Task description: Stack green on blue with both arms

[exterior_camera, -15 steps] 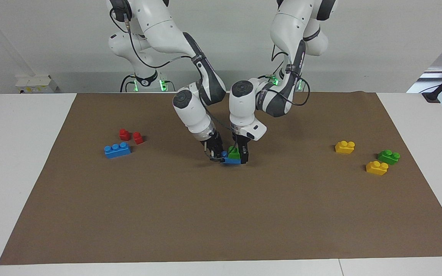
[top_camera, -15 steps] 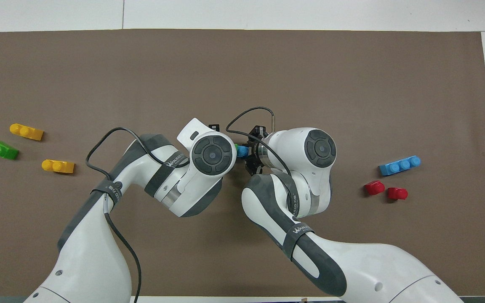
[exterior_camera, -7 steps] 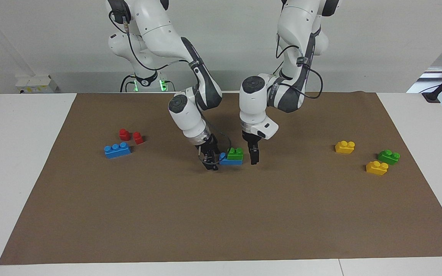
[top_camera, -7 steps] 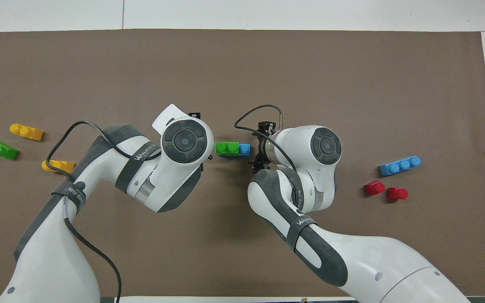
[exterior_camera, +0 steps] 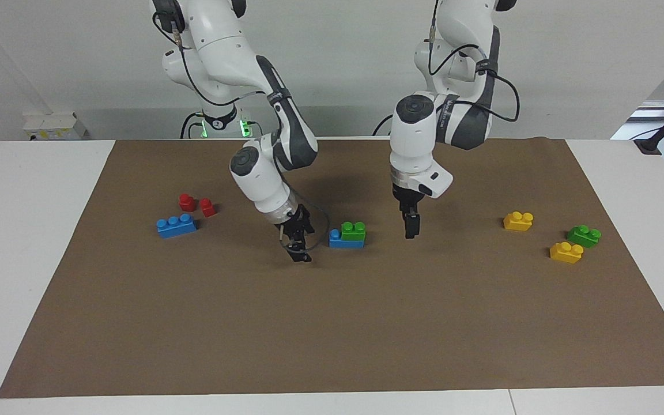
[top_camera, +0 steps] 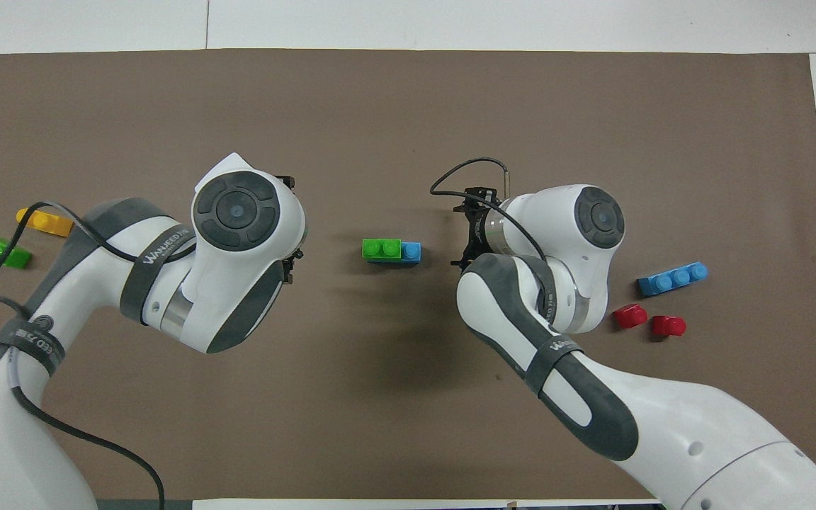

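Observation:
A green brick (exterior_camera: pixel 353 230) sits on a long blue brick (exterior_camera: pixel 339 240) in the middle of the brown mat, covering two studs and leaving one blue stud bare; the stack also shows in the overhead view (top_camera: pixel 382 248). My left gripper (exterior_camera: pixel 411 229) is open and empty, raised over the mat beside the stack toward the left arm's end. My right gripper (exterior_camera: pixel 299 252) is open and empty, low over the mat beside the stack toward the right arm's end. Neither touches the stack. In the overhead view the left arm's wrist hides its fingers.
A second blue brick (exterior_camera: pixel 176 225) and two red pieces (exterior_camera: pixel 187 202) lie toward the right arm's end. Two yellow bricks (exterior_camera: pixel 518 221) (exterior_camera: pixel 566 252) and a second green brick (exterior_camera: pixel 584 235) lie toward the left arm's end. The brown mat (exterior_camera: pixel 332 334) covers the table.
Both grippers have let go of the stacked bricks and drawn apart, each toward its own end. The left gripper has also risen. The stack has stayed in place.

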